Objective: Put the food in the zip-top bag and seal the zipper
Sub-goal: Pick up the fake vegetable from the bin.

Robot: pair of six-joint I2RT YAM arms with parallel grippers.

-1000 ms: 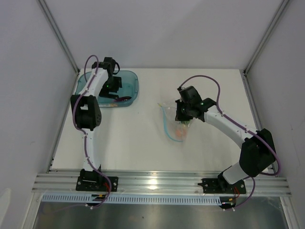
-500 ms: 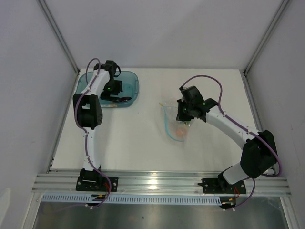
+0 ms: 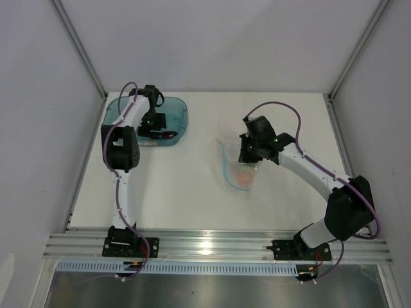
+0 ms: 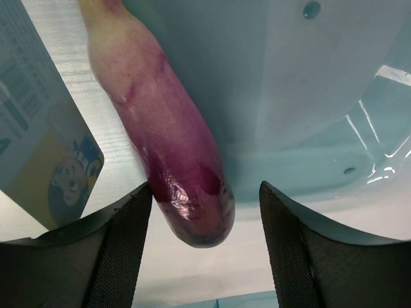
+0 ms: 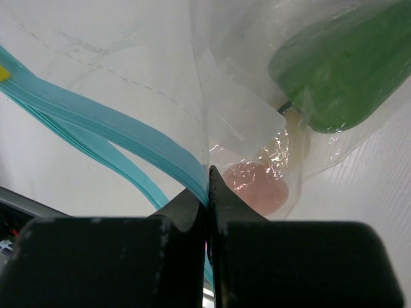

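The right gripper [image 5: 210, 192] is pressed together on the wall of the clear, floppy plastic zip-top bag [image 3: 231, 168], just beside the thin light-blue zipper [image 5: 96, 125]. I think it pinches this edge to lift one side, so that the mouth stays open for the next item. The bag lies on the white surface [image 3: 186, 192], in the middle and towards the right arm.

The left gripper [image 4: 204, 192] hangs inside the teal translucent rectangular tub [image 3: 181, 112] at the far left of the surface. Its jaws stand apart, one on each side of the dark purple eggplant-shaped toy [image 4: 183, 167], and a small gap shows on only one side. It seems placed like this to take the eggplant by its thick rounded end, so the grasp is not yet made.

By count, one bag and one tub are there. Inside the bag I see one green pepper-like lump [image 5: 347, 70] and one pale pink ball [image 5: 257, 186]. A pale shape behind the plastic fold may be a second ball, but I cannot tell. One eggplant waits in the tub. One printed card with a cartoon figure [image 4: 58, 167] lies beside the eggplant; whether it is in the tub or under it is not clear.
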